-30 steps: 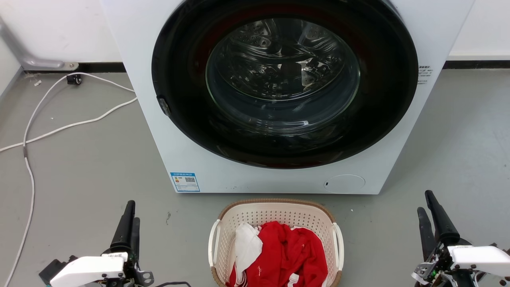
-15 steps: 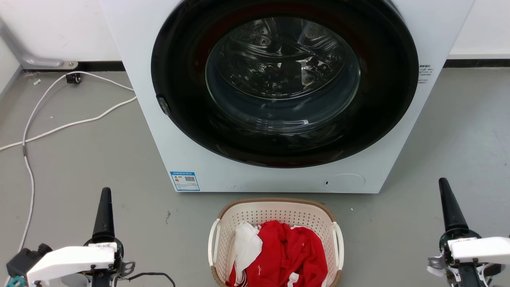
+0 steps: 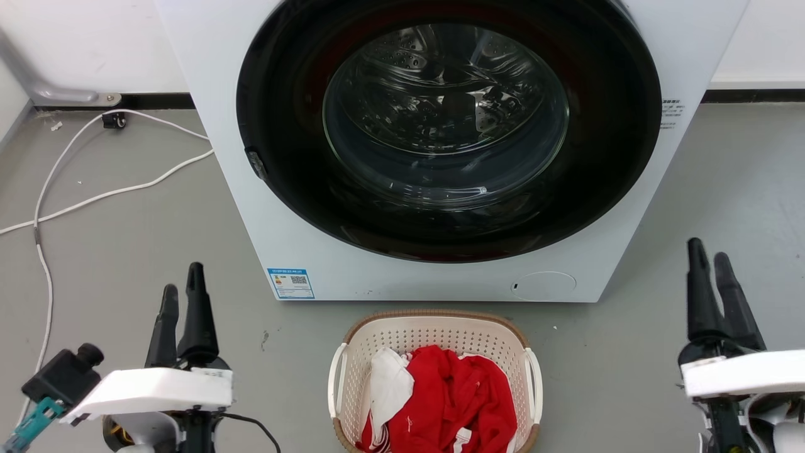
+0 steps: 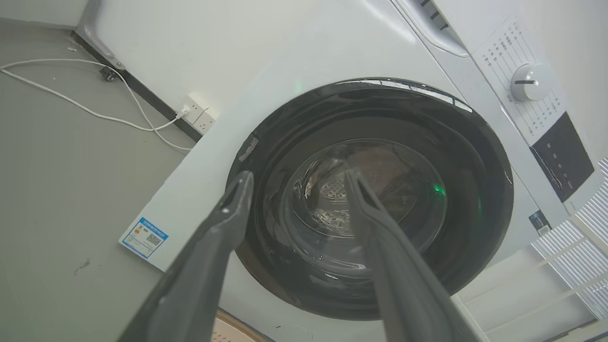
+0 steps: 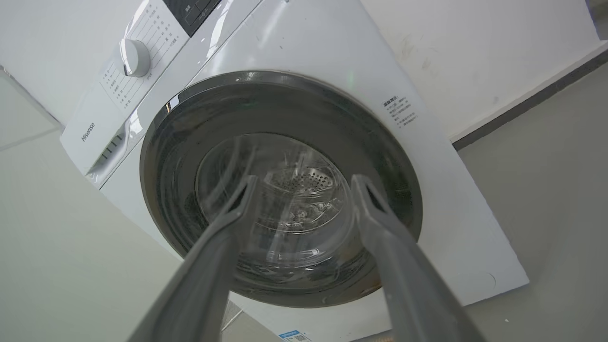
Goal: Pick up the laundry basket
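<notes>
- Laundry basket [image 3: 440, 336]: on grey floor [image 3: 126, 283], just in front of the washer [image 3: 251, 157], low centre of head view; upright, between the 2 grippers.
- Inside: red garment [image 3: 453, 396] bunched up, white garment [image 3: 387, 387] at its left, both below the brown rim.
- White side handles: left handle [image 3: 333, 377], right handle [image 3: 534, 377], neither touched.
- Left gripper [image 3: 183, 281]: low left in head view, well apart from basket, fingers pointing twd washer. Wrist view shows the fingers [image 4: 223, 228] spread apart, washer door behind them.
- Right gripper [image 3: 707, 250]: low right in head view, also well apart from basket. Wrist view: fingers [image 5: 380, 223] spread, framing the door glass.
- Washer door [image 3: 446, 126] shut, drum seen thru the glass; blue label [image 3: 290, 283] at lower-left front.
- White cable [image 3: 94, 198] trails over floor at left.
</notes>
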Controlling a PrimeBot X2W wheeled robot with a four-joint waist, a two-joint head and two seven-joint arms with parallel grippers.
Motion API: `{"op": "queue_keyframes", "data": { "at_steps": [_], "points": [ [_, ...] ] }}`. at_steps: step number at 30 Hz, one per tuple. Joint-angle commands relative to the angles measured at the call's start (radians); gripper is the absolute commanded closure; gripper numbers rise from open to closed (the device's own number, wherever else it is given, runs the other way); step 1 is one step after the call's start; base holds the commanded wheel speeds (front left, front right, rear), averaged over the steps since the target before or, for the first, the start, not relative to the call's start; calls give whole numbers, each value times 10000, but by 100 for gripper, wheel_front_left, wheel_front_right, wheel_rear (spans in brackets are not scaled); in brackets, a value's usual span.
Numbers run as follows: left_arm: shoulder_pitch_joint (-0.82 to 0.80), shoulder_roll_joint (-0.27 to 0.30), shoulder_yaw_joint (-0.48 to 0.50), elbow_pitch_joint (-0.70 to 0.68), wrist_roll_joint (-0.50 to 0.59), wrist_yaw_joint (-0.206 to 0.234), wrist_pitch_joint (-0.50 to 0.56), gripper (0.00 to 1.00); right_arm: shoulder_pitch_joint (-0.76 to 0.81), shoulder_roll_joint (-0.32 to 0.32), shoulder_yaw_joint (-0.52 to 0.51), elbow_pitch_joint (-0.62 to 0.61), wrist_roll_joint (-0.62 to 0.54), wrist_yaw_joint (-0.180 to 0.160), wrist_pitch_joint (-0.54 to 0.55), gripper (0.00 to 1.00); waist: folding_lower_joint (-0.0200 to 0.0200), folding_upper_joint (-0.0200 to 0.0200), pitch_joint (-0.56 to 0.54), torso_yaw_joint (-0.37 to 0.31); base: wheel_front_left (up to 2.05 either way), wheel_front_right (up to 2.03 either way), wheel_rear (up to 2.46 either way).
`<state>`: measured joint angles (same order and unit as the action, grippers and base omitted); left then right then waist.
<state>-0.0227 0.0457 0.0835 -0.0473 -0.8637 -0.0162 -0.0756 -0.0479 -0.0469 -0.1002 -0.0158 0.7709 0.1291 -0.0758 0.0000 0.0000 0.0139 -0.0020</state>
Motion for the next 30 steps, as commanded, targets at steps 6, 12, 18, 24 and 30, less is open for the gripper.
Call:
{"op": "queue_keyframes", "data": {
  "at_steps": [6, 12, 18, 24, 30],
  "points": [
    [85, 129, -549, -641, 1833, 75, -259, 0, 53, -37, 293, -398, -1684, 20, -247, 0, 0, 0, -5, -20, 0, 0, 0],
    [230, 594, -1366, -824, 3036, 675, -467, 0, 229, -40, 376, -424, -2991, 20, -454, 0, 0, 0, -10, -42, 0, 0, 0],
    [89, 1167, -2281, -1051, 3886, 1242, -634, 0, 296, -42, 339, -460, -3837, 20, -626, 0, 0, 0, 6, -59, 0, 0, 0],
    [45, 1566, -2951, -1060, 4392, 1765, -768, 0, 368, -43, 313, -408, -4456, 21, -760, 0, 0, 0, 14, -63, 0, 0, 0],
    [-53, 1948, -3653, -1092, 4907, 2298, -915, 0, 428, -45, 175, -224, -5164, 22, -917, 0, 0, 0, 33, -47, 0, 0, 0]
  ]
}}
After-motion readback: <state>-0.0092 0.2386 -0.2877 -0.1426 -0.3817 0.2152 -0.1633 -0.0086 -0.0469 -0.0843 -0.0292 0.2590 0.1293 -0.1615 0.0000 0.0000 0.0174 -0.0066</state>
